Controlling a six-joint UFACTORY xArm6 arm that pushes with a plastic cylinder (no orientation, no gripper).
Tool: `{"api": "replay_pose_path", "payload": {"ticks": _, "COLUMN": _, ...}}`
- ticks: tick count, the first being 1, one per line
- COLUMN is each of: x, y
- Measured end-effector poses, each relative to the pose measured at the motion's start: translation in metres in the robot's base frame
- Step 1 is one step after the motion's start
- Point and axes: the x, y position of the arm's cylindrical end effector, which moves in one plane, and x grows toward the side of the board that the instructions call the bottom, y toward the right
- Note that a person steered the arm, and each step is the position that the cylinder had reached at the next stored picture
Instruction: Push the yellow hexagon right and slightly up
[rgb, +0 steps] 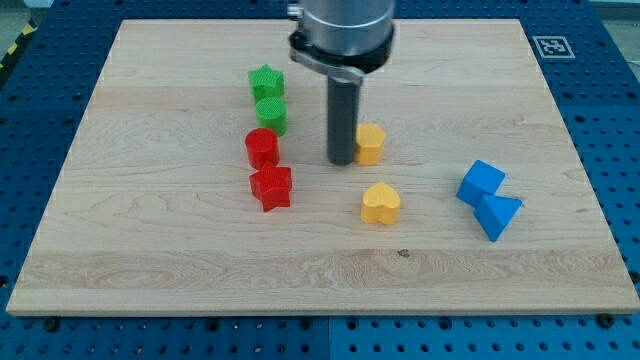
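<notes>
The yellow hexagon (371, 143) sits near the middle of the wooden board (150, 250). My tip (342, 160) rests on the board right against the hexagon's left side. A yellow heart (380, 203) lies below the hexagon, a short gap apart from it.
A green star (266, 82) and a green cylinder (271, 116) stand left of the rod, with a red cylinder (262, 148) and a red star (271, 187) below them. Two blue blocks (481, 183) (497, 214) touch each other at the view's right.
</notes>
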Motion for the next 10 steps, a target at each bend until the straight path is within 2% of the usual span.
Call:
{"api": "replay_pose_path", "payload": {"ticks": 1, "x": 0.0, "y": 0.04}}
{"api": "replay_pose_path", "payload": {"ticks": 5, "x": 0.001, "y": 0.064}}
{"api": "replay_pose_path", "payload": {"ticks": 6, "x": -0.013, "y": 0.068}}
{"api": "replay_pose_path", "payload": {"ticks": 7, "x": -0.044, "y": 0.068}}
{"api": "replay_pose_path", "payload": {"ticks": 8, "x": -0.054, "y": 0.068}}
{"api": "replay_pose_path", "payload": {"ticks": 10, "x": -0.012, "y": 0.048}}
